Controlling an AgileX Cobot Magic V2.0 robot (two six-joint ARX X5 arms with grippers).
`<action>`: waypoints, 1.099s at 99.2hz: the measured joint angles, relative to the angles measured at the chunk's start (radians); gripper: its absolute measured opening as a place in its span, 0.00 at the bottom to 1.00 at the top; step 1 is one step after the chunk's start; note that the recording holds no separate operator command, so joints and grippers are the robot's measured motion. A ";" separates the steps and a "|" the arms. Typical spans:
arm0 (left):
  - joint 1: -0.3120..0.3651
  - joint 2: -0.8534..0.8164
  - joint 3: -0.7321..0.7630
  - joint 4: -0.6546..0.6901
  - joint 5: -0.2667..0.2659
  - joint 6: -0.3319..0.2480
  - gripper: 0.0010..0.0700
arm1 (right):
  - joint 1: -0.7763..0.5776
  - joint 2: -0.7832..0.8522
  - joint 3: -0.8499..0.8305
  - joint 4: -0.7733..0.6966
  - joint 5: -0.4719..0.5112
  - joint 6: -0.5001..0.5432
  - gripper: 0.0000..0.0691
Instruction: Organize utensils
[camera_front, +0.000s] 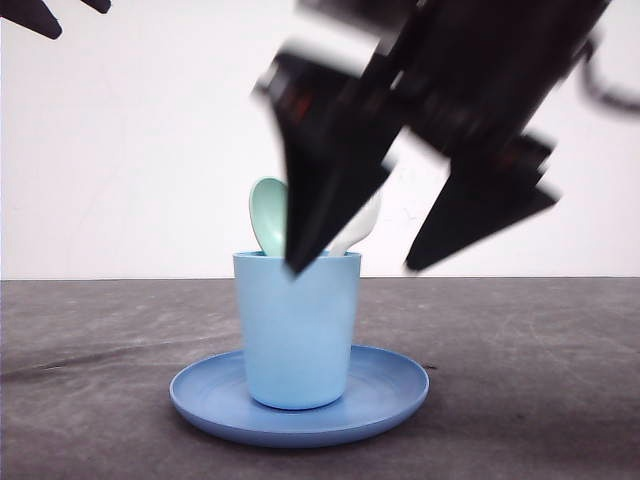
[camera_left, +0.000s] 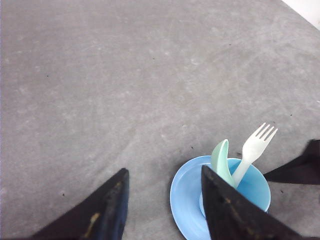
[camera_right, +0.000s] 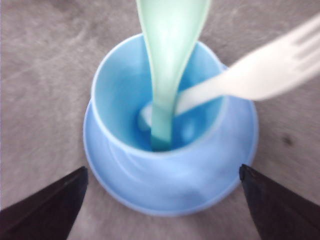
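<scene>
I am reading both utensils as already housed in the cup (camera_front: 297, 330), which is standing upright on the plate (camera_front: 390, 395) at the lower centre of the front view. The spoon (camera_front: 268, 212) is leaning bowl-up against the rim on the left of the cup; the fork (camera_left: 255, 150) is leaning tines-up to its right, and its handle is crossing behind the spoon handle near the cup floor in the right wrist view.

The right end effector (camera_front: 370, 268) is hanging spread wide and carrying nothing in the upper centre of the front view, blurred. One fingertip is overlapping the cup rim just beside the spoon there; I cannot tell whether it is touching. The left end effector (camera_left: 165, 210) is likewise spread and empty, with the cup and plate lying beside its right finger at the lower right of the left wrist view.

My judgement: placement is finished and the step in hand is the withdrawal of the right arm.

Procedure I am following:
1. Keeping the fingers spread, so neither handle is being pinched.
2. Lifting straight up before any sideways travel, because the fingertip is sitting close to the rim and the spoon.
3. Watching the cup; it is light and could tip on the plate, spilling both pieces onto the counter (camera_front: 540, 330).
</scene>
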 joint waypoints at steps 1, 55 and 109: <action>0.000 0.000 0.000 0.000 0.000 0.000 0.38 | 0.000 -0.013 0.000 -0.006 0.000 0.000 0.89; 0.000 -0.049 0.000 0.069 0.000 0.000 0.38 | 0.001 -0.521 0.119 -0.061 0.428 -0.082 0.89; 0.000 -0.111 0.000 0.077 0.000 0.000 0.02 | 0.001 -0.531 0.120 -0.086 0.445 -0.108 0.02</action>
